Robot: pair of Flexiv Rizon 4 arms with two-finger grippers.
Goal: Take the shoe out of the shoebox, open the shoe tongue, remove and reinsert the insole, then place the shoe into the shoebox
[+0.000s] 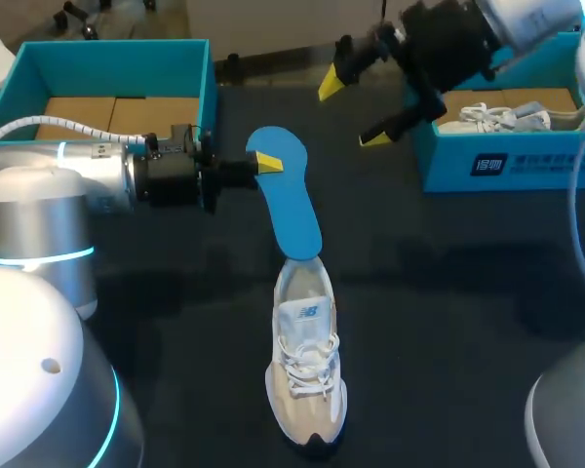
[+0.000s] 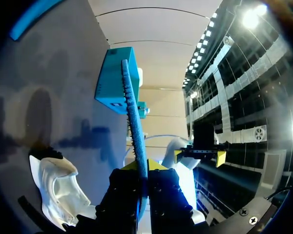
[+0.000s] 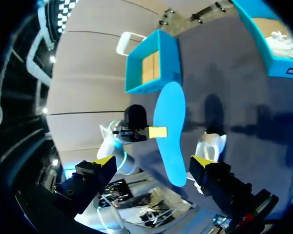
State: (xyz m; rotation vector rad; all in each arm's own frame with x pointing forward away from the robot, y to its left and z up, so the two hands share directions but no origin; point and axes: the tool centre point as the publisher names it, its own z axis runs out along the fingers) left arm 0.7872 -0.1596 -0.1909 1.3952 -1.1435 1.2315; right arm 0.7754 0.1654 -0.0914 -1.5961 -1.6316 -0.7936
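Head view: by the look of it, mid-way through the insole step, with the flat blue foam insole [image 1: 288, 200] out of the shoe and not yet back in. Pinched at its far end by the left gripper [image 1: 263, 164]. Near end in the air, clear of the opening of the white lace-up sneaker [image 1: 307, 380], upright on the dark table [image 1: 448, 292]. Farther right and well apart: right gripper [image 1: 355, 111], spread wide, nothing in it. Next move, as judged: steering the near end down into the opening and pressing it flat, likely with the sneaker steadied by the free gripper.

Left wrist view: insole [image 2: 134, 122] edge-on, a thin strip clenched between both fingers of the left gripper [image 2: 145, 168] (a grip only suggested from above). Sneaker [image 2: 58, 185] beside and under the gripper. Insole and sneaker seen apart here.

Right wrist view: broad face of the insole [image 3: 170, 131] ahead of the right gripper [image 3: 153, 163], fingers released to either side. Beyond it, the empty teal cardboard shoebox [image 3: 151, 68], bare cardboard inside, ready for the return.
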